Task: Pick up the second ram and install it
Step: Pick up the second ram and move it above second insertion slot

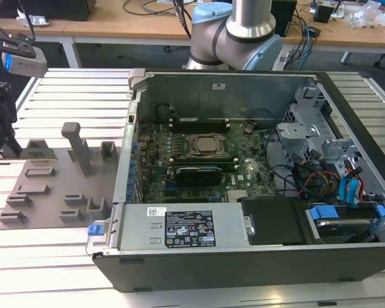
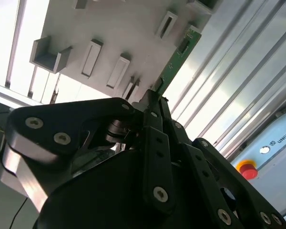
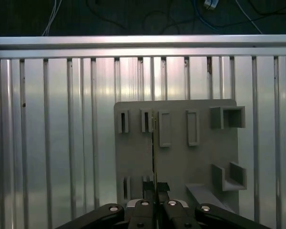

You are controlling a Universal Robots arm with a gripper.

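Note:
The second ram (image 1: 40,153) is a thin green stick standing on edge at the far corner of a grey holder tray (image 1: 51,186), at the exterior view's left. My black gripper (image 1: 11,149) is at the stick's outer end. In the second wrist view the stick (image 2: 178,57) runs out from between the fingers of my gripper (image 2: 151,100), which is shut on it. The first wrist view shows the stick (image 3: 153,143) edge-on, pinched at my gripper (image 3: 155,187), over the tray (image 3: 181,162). I cannot tell whether the stick is lifted off the tray.
The open computer case (image 1: 244,256) lies to the exterior view's right of the tray, with the CPU socket (image 1: 205,146) and long black slots (image 1: 196,122) on the motherboard. A tall grey post (image 1: 77,144) rises from the tray. The arm's base (image 1: 234,32) stands behind the case.

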